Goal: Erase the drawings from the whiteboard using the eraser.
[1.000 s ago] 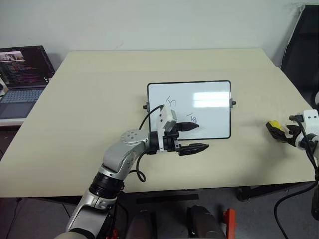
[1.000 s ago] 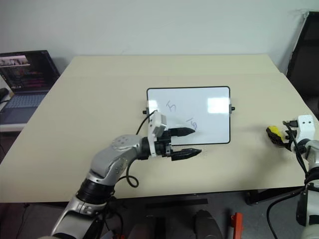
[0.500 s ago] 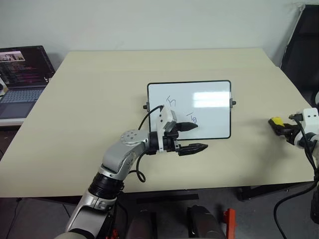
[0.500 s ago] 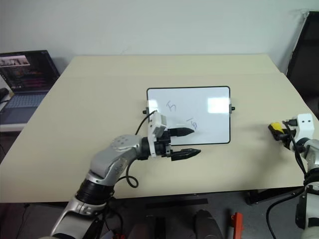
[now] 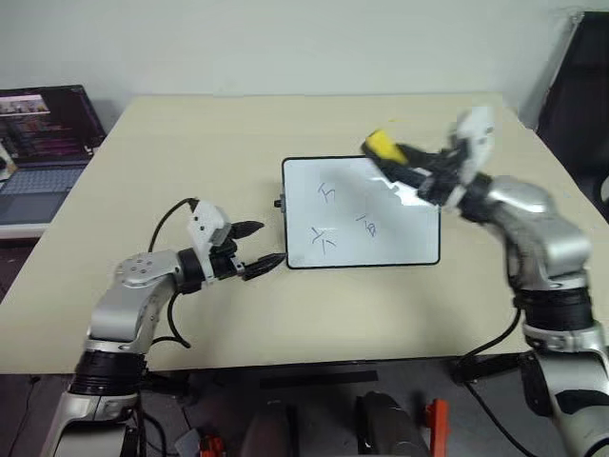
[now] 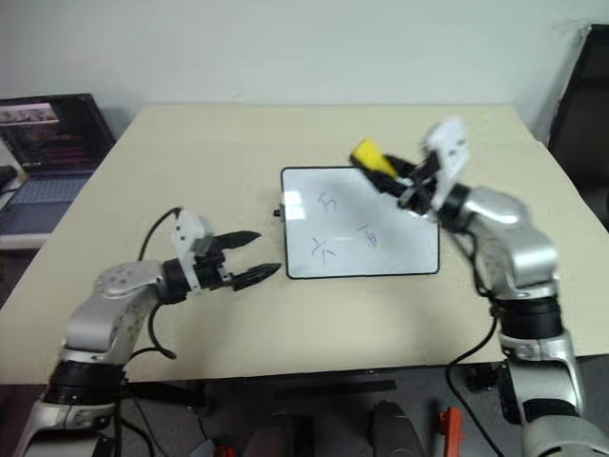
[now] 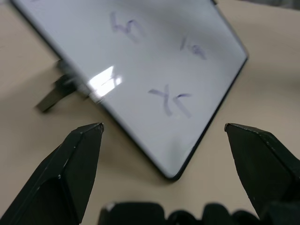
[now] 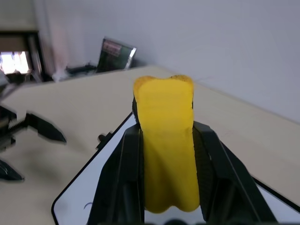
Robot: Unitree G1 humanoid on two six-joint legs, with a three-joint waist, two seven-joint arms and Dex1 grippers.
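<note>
Left eye view: right gripper [image 5: 400, 168] clenches the eraser [image 5: 381, 146] above the whiteboard [image 5: 400, 249]; it should press flat onto the drawings [image 5: 324, 238]

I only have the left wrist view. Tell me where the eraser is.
Observer: The eraser is up over the far edge of the whiteboard, toward its right half.
Operator: Say what's holding it.
Observer: The right gripper, shut on it, with a black finger on each side of the yellow block.
Operator: Name anything off to my left.
Observer: An open laptop with its screen lit, beyond the table's left edge.
</note>
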